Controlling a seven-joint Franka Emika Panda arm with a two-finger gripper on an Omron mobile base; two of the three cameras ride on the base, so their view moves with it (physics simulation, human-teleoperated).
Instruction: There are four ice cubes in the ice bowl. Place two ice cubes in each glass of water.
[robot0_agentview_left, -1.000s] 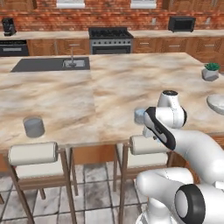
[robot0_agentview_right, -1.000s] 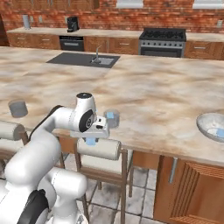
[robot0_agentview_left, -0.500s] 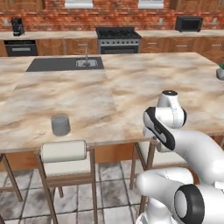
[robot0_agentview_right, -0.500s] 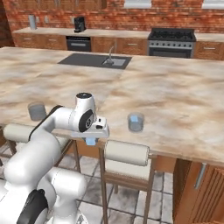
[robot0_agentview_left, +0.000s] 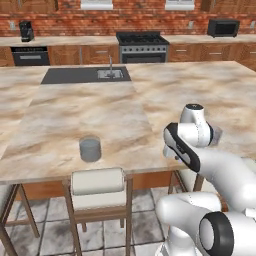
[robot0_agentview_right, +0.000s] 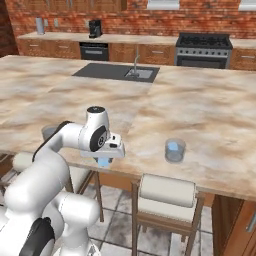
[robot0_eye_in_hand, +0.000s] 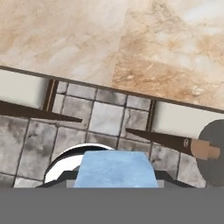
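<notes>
My gripper (robot0_agentview_right: 103, 158) is shut on a light-blue ice cube (robot0_agentview_right: 103, 162), which hangs under the hand just past the island's front edge. In the hand view the ice cube (robot0_eye_in_hand: 114, 168) sits large between the jaws, with floor tiles beneath it. One glass of water (robot0_agentview_right: 175, 150) stands on the counter to the right of the hand, with a pale blue bit at its surface. The other glass (robot0_agentview_left: 90, 149) stands near the front edge to the arm's left, and peeks out behind my arm as the left glass (robot0_agentview_right: 48, 132). The ice bowl is out of view.
The marble island counter (robot0_agentview_left: 100, 110) has a sink (robot0_agentview_left: 109, 74) set at its far side. Padded stools (robot0_agentview_left: 97, 182) (robot0_agentview_right: 167, 190) stand under its front edge, over a tiled floor. A stove (robot0_agentview_left: 141, 46) and cabinets line the brick back wall.
The base has driven left along the island, so the whole scene has slid right in both base views, and the bowl and plant have left the picture. The cube stays in the gripper.
</notes>
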